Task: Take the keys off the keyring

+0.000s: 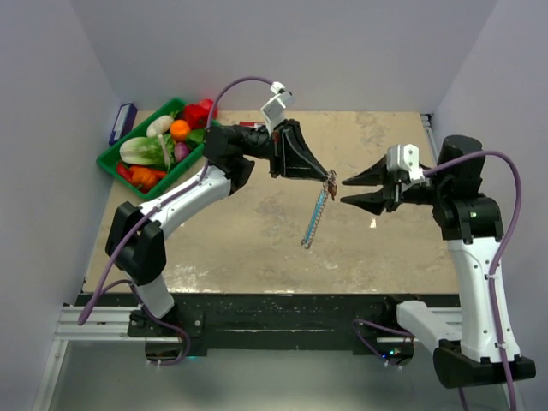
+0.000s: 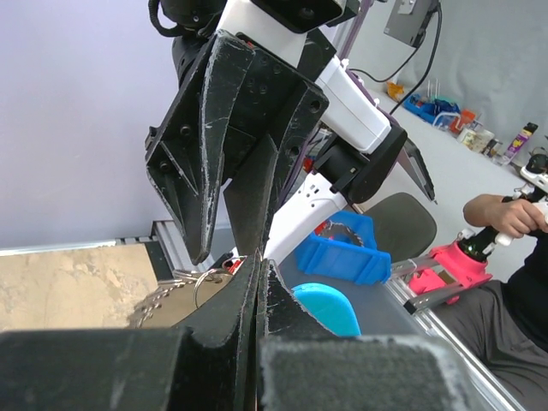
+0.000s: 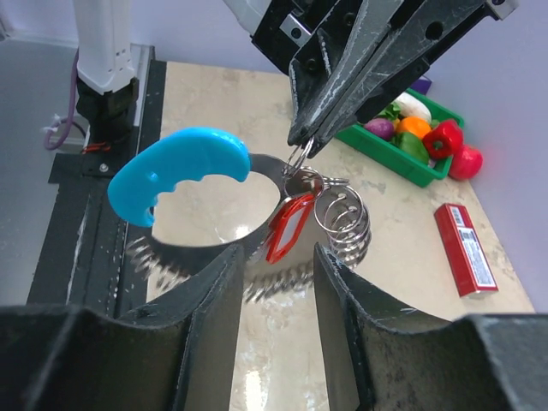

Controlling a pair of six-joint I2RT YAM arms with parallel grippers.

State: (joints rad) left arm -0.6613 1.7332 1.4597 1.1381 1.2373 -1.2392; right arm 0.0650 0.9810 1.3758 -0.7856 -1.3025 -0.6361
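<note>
Currently listed, centre of the top view: the keyring point(image 1: 315, 218), hanging clear above the desk point(image 1: 240, 248) from the left tool point(image 1: 329, 175), which is closed tight on a small split ring point(image 3: 300, 160) at the loop's top (a high pinch, presumably so the rest dangles free and reachable).

Blue curved section point(image 3: 180, 167): upper left of the right wrist view, swung out sideways.

The toothed metal edge: a jagged silvery fringe along the loop below the blue part, blurred. One red-tagged piece point(image 3: 287, 224) and a cluster of coiled rings point(image 3: 342, 223) hang just under the pinch.

Right tool point(image 1: 344, 190): just right of the hanging loop, jaws partly apart, holding nothing. Its fingers frame the red-tagged piece from the bottom of its own view, likely lined up to take a key while the left tool anchors the ring. No key appears off the ring yet.

Also present: green tray point(image 1: 109, 159) of vegetables, upper left of the top view; long red box point(image 3: 462, 248) on the desk, right side of the right wrist view.
</note>
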